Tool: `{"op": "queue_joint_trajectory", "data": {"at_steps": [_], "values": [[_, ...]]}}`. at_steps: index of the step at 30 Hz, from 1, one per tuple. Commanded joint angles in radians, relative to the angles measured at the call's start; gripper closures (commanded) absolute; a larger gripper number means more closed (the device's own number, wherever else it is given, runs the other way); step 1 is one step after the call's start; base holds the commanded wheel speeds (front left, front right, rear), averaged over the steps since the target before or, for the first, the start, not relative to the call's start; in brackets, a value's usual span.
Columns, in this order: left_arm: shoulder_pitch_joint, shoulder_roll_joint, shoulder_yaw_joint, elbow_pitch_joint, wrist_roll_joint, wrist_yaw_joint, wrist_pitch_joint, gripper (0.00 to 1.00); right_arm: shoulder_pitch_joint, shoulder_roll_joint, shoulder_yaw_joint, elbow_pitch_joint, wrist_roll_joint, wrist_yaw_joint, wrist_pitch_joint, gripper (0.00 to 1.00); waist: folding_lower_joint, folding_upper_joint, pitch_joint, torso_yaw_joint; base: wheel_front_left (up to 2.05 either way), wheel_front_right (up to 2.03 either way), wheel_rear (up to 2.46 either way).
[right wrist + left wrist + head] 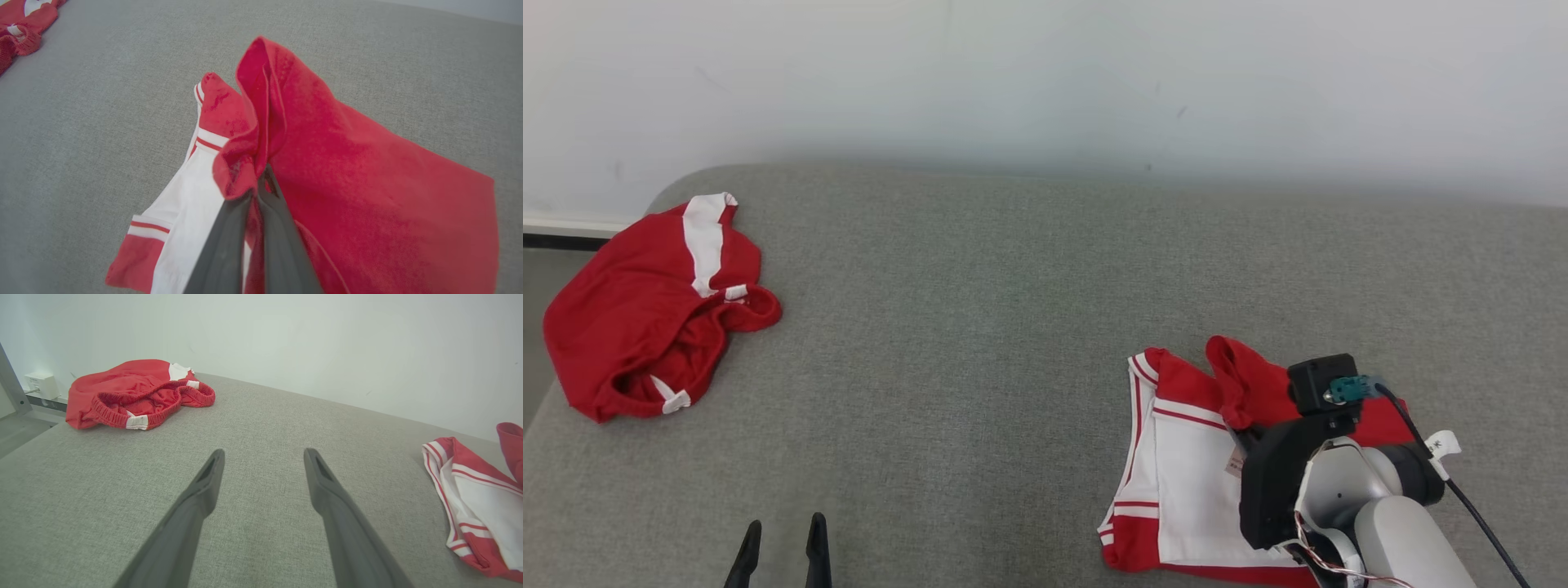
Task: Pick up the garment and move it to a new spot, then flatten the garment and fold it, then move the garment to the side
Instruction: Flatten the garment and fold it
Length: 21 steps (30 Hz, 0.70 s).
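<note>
Step, prob.: folding of red-white garment (1176, 465), laid flat and partly folded at 4 o'clock on grey surface (980, 327). R gripper (263, 171) closed, pinching a red fold of it. L gripper (783, 535) at 7 o'clock, jaws wide, holds nothing. Next: lay the pinched fold down on the garment, let go. 2nd red garment (645, 318) at 10 o'clock.

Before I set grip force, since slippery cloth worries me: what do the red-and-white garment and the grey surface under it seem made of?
The red-and-white garment looks like soft, matte knit, perhaps cotton jersey: it bunches limply where the right gripper pinches it, no sheen. The grey surface looks like coarse woven upholstery cloth, with a flecked weave.
</note>
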Motion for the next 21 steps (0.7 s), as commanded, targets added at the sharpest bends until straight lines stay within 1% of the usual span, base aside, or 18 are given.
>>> {"op": "queue_joint_trajectory", "data": {"at_steps": [1,5,11,16,21], "values": [[-0.005,-0.004,0.0,0.001,0.0,0.002,-0.003,0.0,-0.015,0.004,0.013,0.012,0.012,-0.002,-0.008,1.0,0.0,0.0,0.008,0.02,0.0,0.0,0.0],[-0.012,-0.009,-0.003,0.001,0.0,0.002,-0.003,0.0,-0.038,0.011,0.058,0.06,0.033,-0.002,-0.021,1.0,0.0,0.0,0.014,0.046,0.0,0.0,0.0],[-0.012,-0.013,-0.006,0.003,-0.003,0.002,-0.003,0.0,-0.055,0.019,0.092,0.12,0.051,-0.002,-0.041,1.0,0.0,0.0,0.017,0.082,0.0,0.0,0.0],[-0.013,-0.017,-0.008,0.005,0.003,0.002,-0.003,0.0,-0.071,0.022,0.11,0.167,0.084,-0.002,-0.065,1.0,0.0,0.0,0.018,0.1,0.0,0.0,0.0],[-0.014,-0.019,-0.007,0.007,0.002,0.002,-0.003,0.0,-0.08,0.023,0.105,0.2,0.087,-0.002,-0.086,1.0,0.0,0.0,0.015,0.106,0.0,0.0,0.0]]}}
